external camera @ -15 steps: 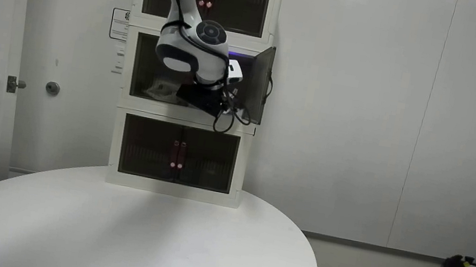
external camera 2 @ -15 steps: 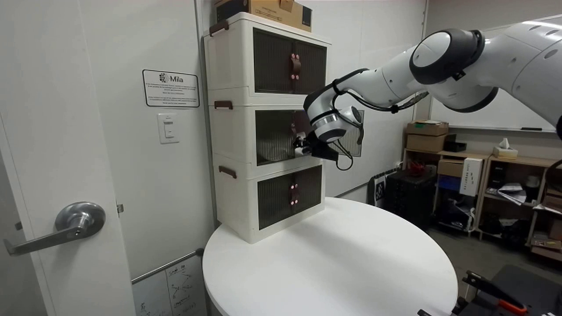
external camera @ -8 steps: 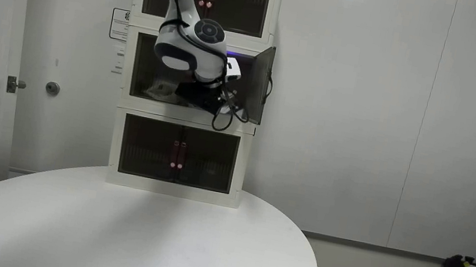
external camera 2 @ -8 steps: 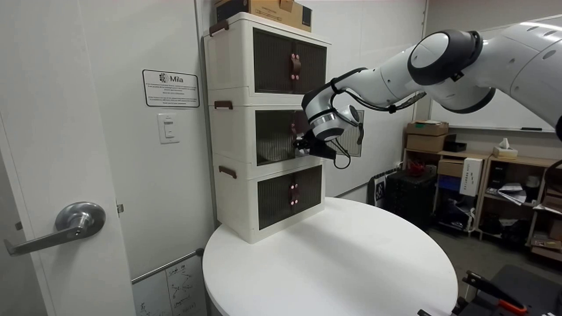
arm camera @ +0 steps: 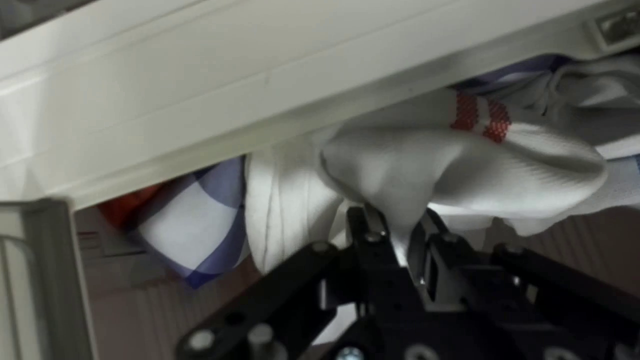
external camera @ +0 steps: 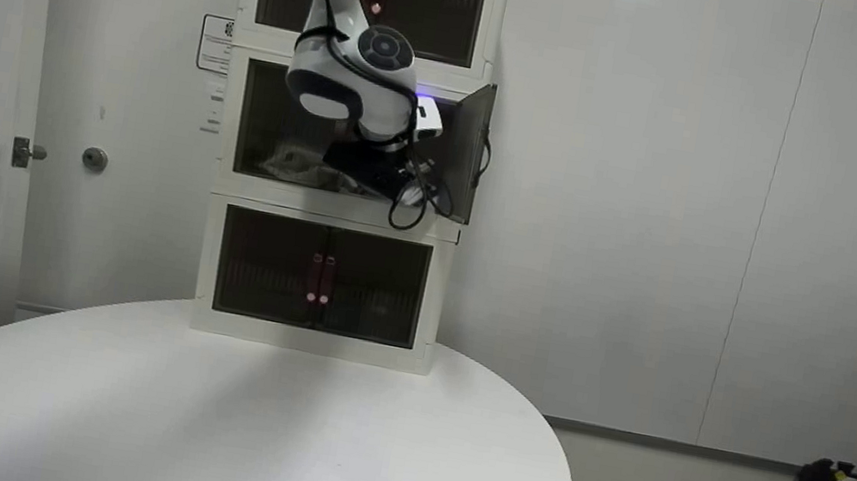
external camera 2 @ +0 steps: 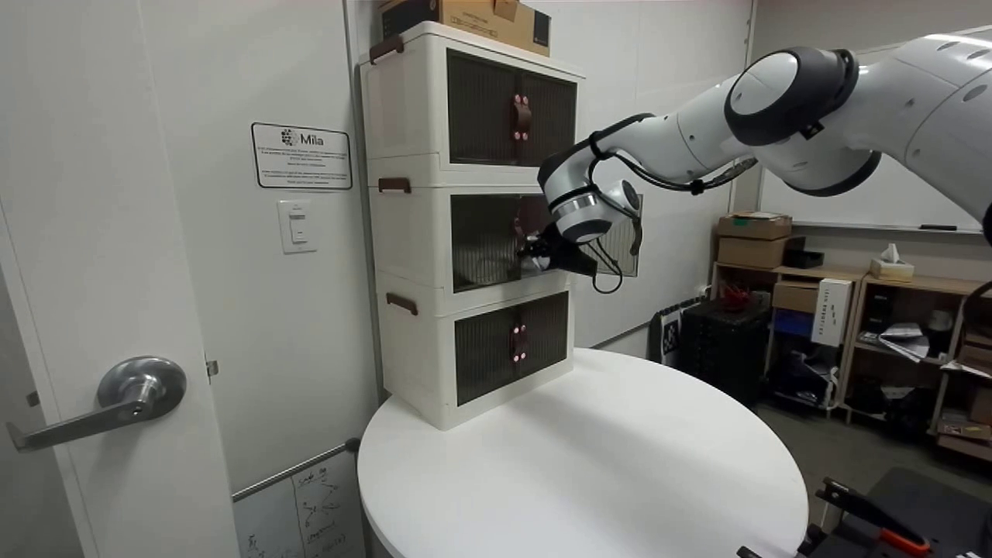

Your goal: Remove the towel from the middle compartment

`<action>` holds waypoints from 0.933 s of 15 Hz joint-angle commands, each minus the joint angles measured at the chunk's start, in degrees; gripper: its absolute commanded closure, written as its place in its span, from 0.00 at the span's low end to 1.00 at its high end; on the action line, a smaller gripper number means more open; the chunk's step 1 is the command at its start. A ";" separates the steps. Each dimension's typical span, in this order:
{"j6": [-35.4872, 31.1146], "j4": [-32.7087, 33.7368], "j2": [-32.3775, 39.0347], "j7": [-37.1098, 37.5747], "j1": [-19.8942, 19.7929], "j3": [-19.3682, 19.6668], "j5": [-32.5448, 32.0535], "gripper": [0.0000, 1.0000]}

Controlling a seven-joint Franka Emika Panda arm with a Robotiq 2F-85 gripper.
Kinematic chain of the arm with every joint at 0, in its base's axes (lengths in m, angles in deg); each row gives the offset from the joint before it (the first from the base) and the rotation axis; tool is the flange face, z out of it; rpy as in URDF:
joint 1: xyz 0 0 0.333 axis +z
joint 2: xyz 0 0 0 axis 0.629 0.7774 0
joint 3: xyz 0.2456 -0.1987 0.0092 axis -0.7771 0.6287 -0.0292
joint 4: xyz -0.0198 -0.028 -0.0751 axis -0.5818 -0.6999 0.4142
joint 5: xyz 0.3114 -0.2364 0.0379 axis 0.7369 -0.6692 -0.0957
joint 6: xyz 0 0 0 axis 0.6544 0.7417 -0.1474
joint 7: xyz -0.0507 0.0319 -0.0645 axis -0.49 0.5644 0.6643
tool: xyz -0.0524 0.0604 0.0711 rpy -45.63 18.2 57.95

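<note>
Pinched in your black two-fingered tool (arm camera: 398,220), a fold of white, red-striped cloth towel (arm camera: 525,175) lies in the doorway of the middle compartment (external camera: 231,120). In the wrist view you reach from six o'clock, the cloth bunched tight in your grasp and spread toward twelve and two o'clock, its woven red stripes (arm camera: 466,112) at one o'clock from the pinch. The compartment's smooth white lip (arm camera: 225,95) slants across from nine o'clock to one o'clock, hiding part of the towel. At your tool's nine o'clock, beside the towel, sits a blue-and-white checked cloth (arm camera: 192,225).

Your white, gray-jointed robot arm (external camera 2: 659,143) stretches from two o'clock in an exterior view to a white, three-tier plastic cabinet (external camera 2: 415,232). At the compartment's three o'clock, a smoke-gray translucent door (external camera: 465,151) stands swung outward; at its nine o'clock, a dark ribbed pane (external camera: 268,109) is closed, with a pale crumpled shape (external camera: 298,164) showing dimly behind it, too faint to identify. The dark upper doors (external camera 2: 480,108) and matching lower doors (external camera 2: 488,349) are closed. The cabinet stands at the ten o'clock edge of your round white counter (external camera 2: 604,465) in an exterior view, a brown cardboard box (external camera 2: 484,23) on top. In both exterior views, the tool sits at the compartment's opening.
</note>
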 commanded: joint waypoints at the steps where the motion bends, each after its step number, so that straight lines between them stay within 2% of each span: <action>1: 0.42 -8.54 -7.54 1.83 -3.80 -0.82 3.29 0.92; 3: 1.52 -13.69 -12.07 2.79 -6.17 -0.93 5.29 0.92; 6: 3.34 -21.01 -19.11 1.53 -11.18 -3.39 9.31 0.92; 8: 7.23 -26.96 -24.69 2.92 -14.17 -3.77 10.68 0.92; 10: 16.79 -32.57 -30.06 8.99 -14.34 0.34 7.49 0.92; 12: 24.54 -38.70 -35.56 12.76 -16.76 1.18 4.78 0.92; 13: 30.08 -41.44 -39.34 13.10 -13.64 6.87 6.55 0.92; 14: 34.44 -43.56 -41.55 14.75 -11.61 10.76 5.50 0.92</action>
